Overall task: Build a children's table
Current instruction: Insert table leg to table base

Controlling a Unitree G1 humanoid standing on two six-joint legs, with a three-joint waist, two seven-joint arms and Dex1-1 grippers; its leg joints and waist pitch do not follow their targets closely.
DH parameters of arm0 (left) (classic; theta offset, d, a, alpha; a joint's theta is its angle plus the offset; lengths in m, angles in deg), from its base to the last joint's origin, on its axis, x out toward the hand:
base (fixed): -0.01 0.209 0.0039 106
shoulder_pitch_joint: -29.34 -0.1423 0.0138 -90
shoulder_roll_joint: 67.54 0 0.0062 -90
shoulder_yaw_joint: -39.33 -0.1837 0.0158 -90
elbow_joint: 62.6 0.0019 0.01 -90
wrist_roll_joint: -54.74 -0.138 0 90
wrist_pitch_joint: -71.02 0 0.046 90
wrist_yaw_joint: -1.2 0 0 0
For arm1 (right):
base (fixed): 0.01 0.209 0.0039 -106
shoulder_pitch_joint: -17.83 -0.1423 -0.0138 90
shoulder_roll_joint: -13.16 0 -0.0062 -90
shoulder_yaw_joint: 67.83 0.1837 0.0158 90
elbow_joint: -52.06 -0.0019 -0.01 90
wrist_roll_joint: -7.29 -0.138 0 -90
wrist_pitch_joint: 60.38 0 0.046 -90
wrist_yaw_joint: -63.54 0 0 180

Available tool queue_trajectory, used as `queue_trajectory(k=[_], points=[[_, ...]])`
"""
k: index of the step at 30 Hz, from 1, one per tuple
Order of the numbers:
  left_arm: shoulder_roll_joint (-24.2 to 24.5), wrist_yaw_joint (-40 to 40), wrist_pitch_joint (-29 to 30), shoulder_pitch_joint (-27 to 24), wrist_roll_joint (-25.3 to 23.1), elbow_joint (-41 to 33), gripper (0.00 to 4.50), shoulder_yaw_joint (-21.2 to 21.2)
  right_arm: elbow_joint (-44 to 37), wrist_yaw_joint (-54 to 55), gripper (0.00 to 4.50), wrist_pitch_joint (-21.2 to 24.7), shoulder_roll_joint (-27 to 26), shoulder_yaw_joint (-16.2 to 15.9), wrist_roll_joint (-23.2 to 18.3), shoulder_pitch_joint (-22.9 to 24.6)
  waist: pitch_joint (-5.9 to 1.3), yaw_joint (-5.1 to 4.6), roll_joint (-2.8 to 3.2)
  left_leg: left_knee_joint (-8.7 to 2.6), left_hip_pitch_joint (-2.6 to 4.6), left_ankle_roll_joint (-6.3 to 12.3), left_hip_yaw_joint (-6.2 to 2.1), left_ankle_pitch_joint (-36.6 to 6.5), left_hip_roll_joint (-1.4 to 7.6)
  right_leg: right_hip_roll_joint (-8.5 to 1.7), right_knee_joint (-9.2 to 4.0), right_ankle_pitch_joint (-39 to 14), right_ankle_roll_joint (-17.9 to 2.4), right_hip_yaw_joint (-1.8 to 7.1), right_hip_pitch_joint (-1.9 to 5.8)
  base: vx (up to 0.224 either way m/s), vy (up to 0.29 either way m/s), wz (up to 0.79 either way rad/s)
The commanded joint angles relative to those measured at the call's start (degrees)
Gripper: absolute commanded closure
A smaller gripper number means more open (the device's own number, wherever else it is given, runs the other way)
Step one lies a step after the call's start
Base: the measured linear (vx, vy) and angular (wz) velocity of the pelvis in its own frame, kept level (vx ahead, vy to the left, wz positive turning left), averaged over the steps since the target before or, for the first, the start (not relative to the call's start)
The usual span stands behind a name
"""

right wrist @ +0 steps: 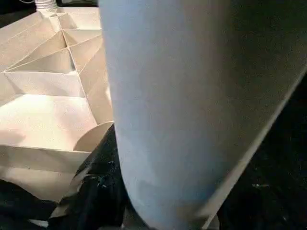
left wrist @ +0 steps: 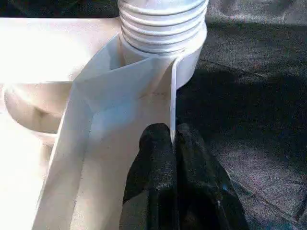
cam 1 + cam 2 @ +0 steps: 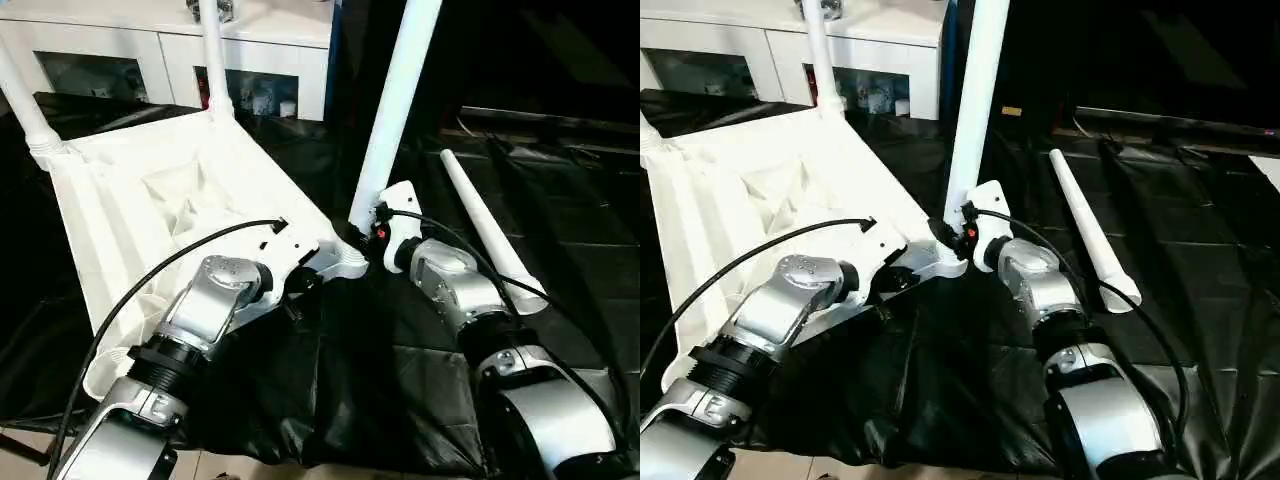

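So this looks like the third-leg step: the children's table top [image 3: 150, 200] is lying upside down on the black-covered tabletop [image 3: 400, 390], tilted a bit, with two legs already standing in its far corner sockets [image 3: 215, 60] and a third leg [image 3: 395, 100] held upright beside the near corner socket [image 3: 352, 262]. The left pincer [image 2: 173, 143] is pressed together on the thin rim of the top just beside that socket, basically pinning the top down. The right pincer [image 3: 958, 232] sits at the foot of that third leg, jaws about half spread around it; looks to me like it's gripping the tube, though I can't see the finger contact cleanly. The fourth leg [image 3: 490, 225] lies loose on the black cover, a little off to the side of that same socket. My guess is the leg isn't seated yet, since its foot is still beside the socket, so the next move calls for twisting or pushing it home while the left keeps the top from sliding.
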Motion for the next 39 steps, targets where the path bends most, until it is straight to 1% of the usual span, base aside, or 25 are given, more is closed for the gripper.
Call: queue_trajectory(k=[1,2,4,5,8,9,10,12,13,14,15,17,18,19,21,22,23,25,26,29,30,31,33,35,39], points=[[-1.01,-1.72,-1.59,1.50,2.33,-5.08,4.50,0.35,5.13,-1.18,1.86,2.56,-1.79,-0.97,0.78,1.79,-3.15,0.69,0.78,-3.88,-0.25,0.73,-0.20,-13.30,1.20,-3.73,-4.49,-15.41,-10.81,2.56,2.88,0.000,0.000,0.00],[-0.79,-2.38,-1.72,1.37,2.60,-5.22,4.50,0.26,4.76,-2.22,1.86,2.29,-1.65,-0.99,0.71,1.82,-3.18,0.68,0.83,-3.85,-0.19,0.75,-0.13,-13.23,1.22,-3.73,-4.54,-14.80,-11.07,2.59,2.82,0.000,0.000,0.00],[-0.53,-3.11,-1.89,1.20,2.82,-5.43,4.50,0.12,4.26,-3.20,1.63,1.97,-1.48,-0.95,0.58,1.92,-3.33,0.76,0.71,-3.72,-0.27,1.12,-0.09,-11.77,1.23,-3.64,-4.14,-11.78,-11.90,2.58,3.00,0.000,0.000,0.00],[-0.09,-4.23,-2.53,0.96,3.12,-5.57,4.50,-0.10,3.13,-5.34,1.53,1.91,-1.13,-0.79,-0.06,2.17,-3.53,0.82,0.84,-3.50,-0.38,1.66,0.00,-9.60,1.18,-3.55,-3.64,-7.42,-13.03,2.58,3.19,0.000,0.000,0.00],[0.88,-6.74,-3.89,0.70,3.93,-5.59,4.50,-0.39,0.65,-9.10,1.27,1.43,0.12,-1.48,-0.30,3.07,-3.75,1.01,0.78,-3.15,-0.48,2.98,0.12,-6.54,1.09,-3.45,-2.96,-1.26,-14.65,2.62,3.47,0.000,0.000,0.00],[0.88,-6.74,-3.89,0.70,3.93,-5.59,4.50,-0.39,0.65,-9.10,1.17,1.43,0.12,-1.48,-0.30,3.07,-3.87,1.16,0.88,-3.04,-0.45,3.63,0.16,-5.45,1.07,-3.40,-2.76,0.80,-15.35,2.55,3.47,0.000,0.000,0.00],[2.06,-9.46,-4.98,0.68,4.55,-5.43,4.50,-0.65,-1.20,-12.96,1.08,0.91,1.43,-2.00,-0.07,3.89,-3.88,1.31,0.92,-2.90,-0.48,4.27,0.23,-4.84,1.00,-3.34,-2.66,1.89,-15.78,2.55,3.46,0.000,0.000,0.00],[2.43,-10.38,-5.68,0.71,4.61,-5.32,4.50,-0.77,-1.73,-14.47,1.08,0.48,1.83,-2.17,0.00,4.14,-3.80,1.65,0.84,-2.84,-0.49,4.94,0.35,-5.21,1.04,-3.38,-2.72,1.59,-15.87,2.58,3.49,0.000,0.000,0.00],[3.33,-12.55,-5.98,0.56,5.07,-5.55,4.50,-1.08,-3.85,-17.47,1.08,1.11,2.93,-2.57,-0.60,5.00,-3.69,1.92,1.20,-2.94,-0.39,4.79,0.29,-5.54,1.12,-3.45,-2.77,0.61,-15.83,2.57,3.39,0.000,0.000,0.00],[3.40,-12.70,-6.03,0.55,5.10,-5.56,4.50,-1.10,-3.99,-17.65,1.08,1.15,3.01,-2.60,-0.63,5.06,-3.66,1.99,1.09,-2.93,-0.34,4.80,0.34,-5.93,1.11,-3.41,-2.92,0.01,-15.71,2.56,3.38,0.000,0.000,0.00],[4.35,-15.15,-6.74,0.40,5.64,-5.75,4.50,-1.45,-6.05,-20.77,1.08,1.55,4.46,-3.29,-0.73,6.01,-3.65,2.00,0.99,-2.98,-0.34,4.52,0.34,-6.33,1.16,-3.45,-2.87,-0.67,-15.78,2.57,3.37,0.000,0.000,0.00],[5.06,-17.04,-7.98,0.27,5.99,-5.65,4.50,-1.69,-7.48,-23.62,1.08,1.26,5.88,-4.37,-0.27,6.95,-3.65,2.22,1.00,-2.96,-0.24,4.37,0.31,-6.29,1.23,-3.43,-2.85,-0.94,-15.43,2.59,3.36,0.000,0.000,0.00],[5.51,-18.37,-8.32,0.17,6.38,-5.69,4.50,-1.84,-8.45,-25.44,1.08,1.28,6.74,-5.01,-0.13,7.57,-3.65,2.42,0.76,-2.88,-0.23,4.59,0.38,-6.05,1.21,-3.39,-2.84,-0.70,-15.39,2.58,3.36,0.000,0.000,0.00],[6.29,-20.38,-8.96,0.04,6.93,-5.93,4.50,-2.11,-10.09,-28.27,1.08,1.63,7.94,-5.87,-0.15,8.49,-3.62,2.69,0.95,-2.90,-0.14,4.59,0.39,-6.13,1.25,-3.40,-2.83,-1.08,-15.47,2.55,3.27,0.000,0.000,0.00],[6.60,-21.14,-9.29,0.00,7.13,-6.03,4.50,-2.21,-10.75,-29.40,1.08,1.76,8.38,-6.19,-0.20,8.84,-3.55,3.07,0.95,-2.89,-0.14,4.47,0.47,-6.52,1.35,-3.39,-2.83,-1.63,-15.27,2.58,3.22,0.000,0.000,0.00],[7.05,-22.43,-9.61,-0.06,7.50,-6.08,4.50,-2.19,-11.88,-31.18,1.08,1.84,9.10,-6.87,0.01,9.37,-3.54,3.19,1.37,-2.93,-0.06,4.25,0.42,-6.85,1.39,-3.42,-2.84,-1.99,-15.32,2.58,3.10,0.000,0.000,0.00],[7.60,-23.81,-10.15,-0.17,7.74,-6.16,4.50,-2.34,-12.85,-32.73,1.08,1.97,9.70,-7.49,0.15,9.81,-3.49,3.35,1.25,-2.92,0.01,3.88,0.48,-7.40,1.40,-3.38,-2.95,-2.65,-15.14,2.56,3.09,0.000,0.000,0.00],[9.12,-27.60,-11.38,-0.57,8.17,-6.44,4.50,-3.18,-15.30,-36.31,1.08,2.82,11.14,-9.02,0.28,10.86,-3.48,3.74,1.45,-2.96,-0.12,3.43,0.42,-7.96,1.45,-3.40,-2.94,-3.21,-14.71,2.56,3.19,0.000,0.000,0.00],[9.26,-27.96,-11.49,-0.63,8.24,-6.50,4.50,-3.27,-15.52,-36.64,1.08,2.84,11.29,-9.20,0.33,10.97,-3.47,3.79,1.36,-2.96,-0.12,3.33,0.41,-8.02,1.45,-3.35,-2.95,-3.29,-14.57,2.55,3.16,0.000,0.000,0.00],[10.56,-31.46,-12.07,-1.05,8.86,-7.13,4.50,-4.20,-17.90,-39.93,1.08,3.21,12.96,-11.06,0.85,12.22,-3.55,4.27,1.51,-2.94,-0.04,2.93,0.36,-8.16,1.54,-3.41,-2.81,-3.08,-14.56,2.54,3.08,0.000,0.000,0.00],[10.91,-32.26,-12.03,-1.04,8.92,-7.20,4.50,-4.56,-18.67,-40.92,1.33,3.45,13.48,-11.59,0.84,12.65,-3.49,4.56,1.41,-2.93,0.14,2.89,0.47,-8.83,1.57,-3.33,-2.92,-3.41,-14.67,2.56,2.88,0.000,0.000,0.00],[10.91,-32.26,-12.03,-1.04,8.92,-7.20,4.50,-4.56,-18.67,-40.92,1.33,3.45,13.48,-11.59,0.84,12.65,-3.41,4.71,1.44,-2.99,0.21,2.64,0.49,-9.44,1.58,-3.35,-2.97,-4.22,-14.60,2.61,2.82,0.000,0.000,0.00],[11.41,-33.46,-12.32,-0.98,8.78,-7.02,4.50,-5.09,-19.94,-42.45,1.46,3.90,14.25,-12.45,0.91,13.48,-3.30,4.76,1.14,-3.14,0.19,2.17,0.42,-10.47,1.61,-3.44,-3.16,-6.16,-14.32,2.58,2.84,0.000,0.000,0.00],[11.73,-34.30,-13.09,-0.95,8.60,-6.49,4.50,-5.20,-21.43,-43.37,1.63,4.36,14.64,-12.95,1.01,14.61,-3.24,4.80,1.23,-3.27,0.19,1.65,0.33,-11.49,1.58,-3.50,-3.40,-8.54,-13.28,2.68,2.88,0.000,0.000,0.00],[11.79,-34.79,-13.74,-1.13,8.49,-6.05,4.50,-5.12,-23.11,-43.66,1.65,5.02,14.81,-13.20,0.69,15.94,-3.27,4.76,1.17,-3.28,0.21,1.40,0.29,-11.31,1.54,-3.55,-3.54,-9.38,-12.60,2.73,2.85,0.000,0.000,0.00]])
